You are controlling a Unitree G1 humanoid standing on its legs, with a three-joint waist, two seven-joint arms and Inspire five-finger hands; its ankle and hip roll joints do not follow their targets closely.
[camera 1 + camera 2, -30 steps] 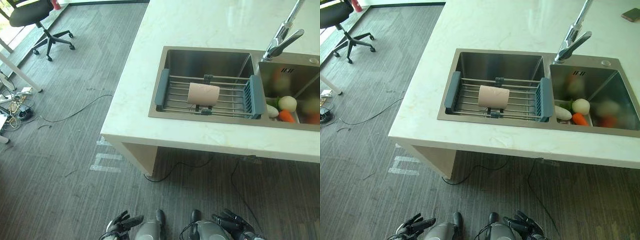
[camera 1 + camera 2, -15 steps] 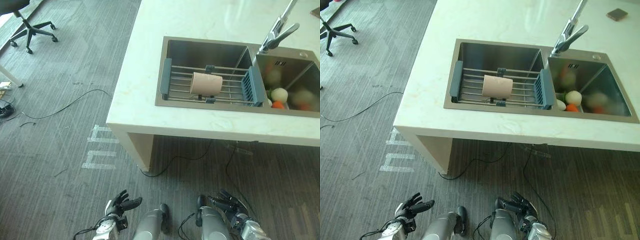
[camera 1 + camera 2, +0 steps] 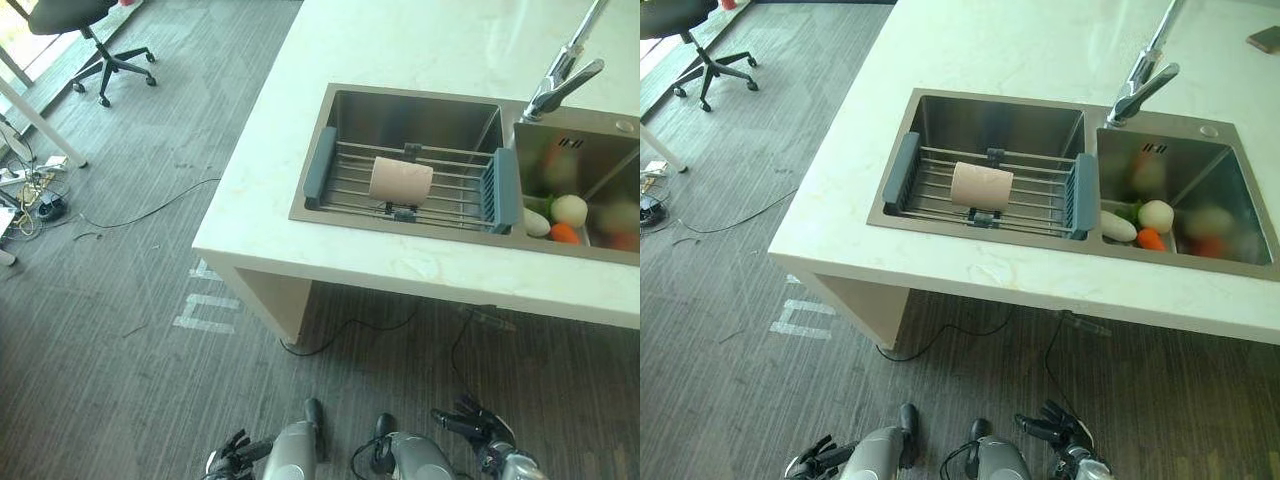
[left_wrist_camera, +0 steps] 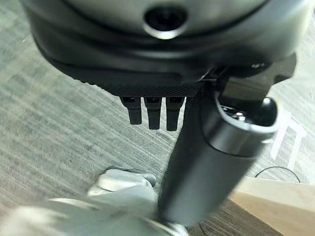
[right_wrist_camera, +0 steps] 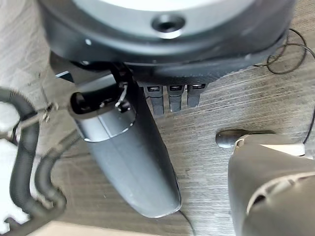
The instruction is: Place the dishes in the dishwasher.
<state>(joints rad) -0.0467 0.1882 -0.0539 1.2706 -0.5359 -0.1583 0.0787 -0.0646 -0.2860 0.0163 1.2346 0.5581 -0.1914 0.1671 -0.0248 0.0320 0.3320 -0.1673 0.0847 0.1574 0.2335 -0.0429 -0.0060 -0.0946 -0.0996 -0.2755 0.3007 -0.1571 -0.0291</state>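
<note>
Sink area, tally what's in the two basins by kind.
Pink cup: 1
Drying rack: 1
White round vegetable: 1
Carrot: 1
White long vegetable: 1
Blurred shapes further right in the right basin: only reflections
Total: 5 clear

A: Left hand (image 3: 232, 462) cut by bottom edge. Faucet (image 3: 566, 72) top cropped.
B: Office chair (image 3: 75, 30) cropped too; right-basin vegetable reflections blurred.
</note>
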